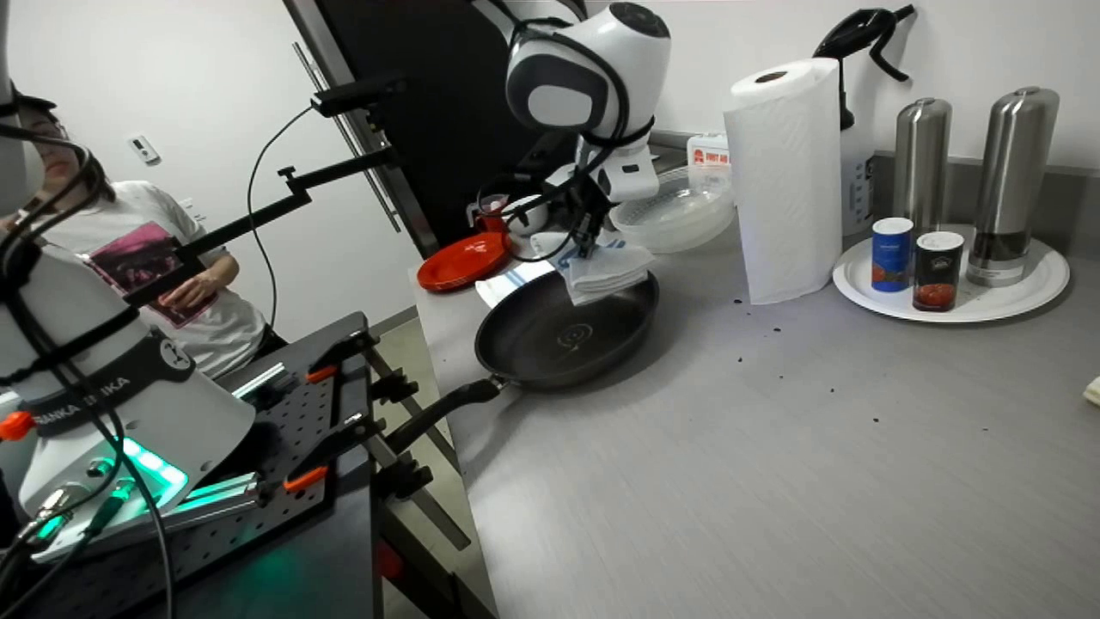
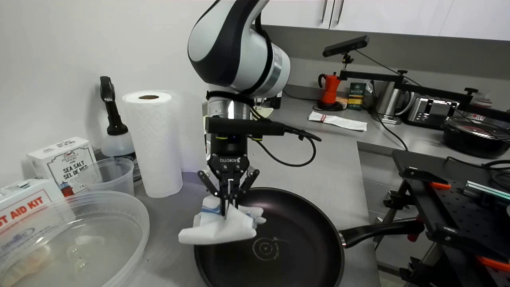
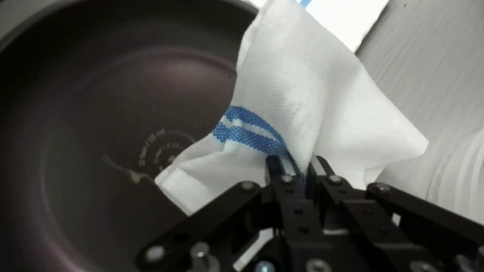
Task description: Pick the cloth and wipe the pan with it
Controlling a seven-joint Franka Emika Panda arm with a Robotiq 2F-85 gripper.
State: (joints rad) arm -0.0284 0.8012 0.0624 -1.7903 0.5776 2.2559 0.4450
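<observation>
Wrist view: a white, blue-striped cloth (image 3: pixel 295 75) hangs over one side of a black pan (image 3: pixel 94 211), part of it beyond the rim; contact with the base cannot be told. A sound wipe would likely press the loose folds flat, then sweep gently across the pale fleck (image 3: pixel 136 176), sparing the pan a shove. The gripper (image 2: pixel 229 207) pinches the cloth's middle, jaws almost together.

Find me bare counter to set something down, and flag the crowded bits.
Best patch, in an exterior view: the counter between the pan and the white plate, running toward the camera, with dark specks on it. Crowded: the pan's far side, with gripper, cloth, clear container and red plates.
</observation>
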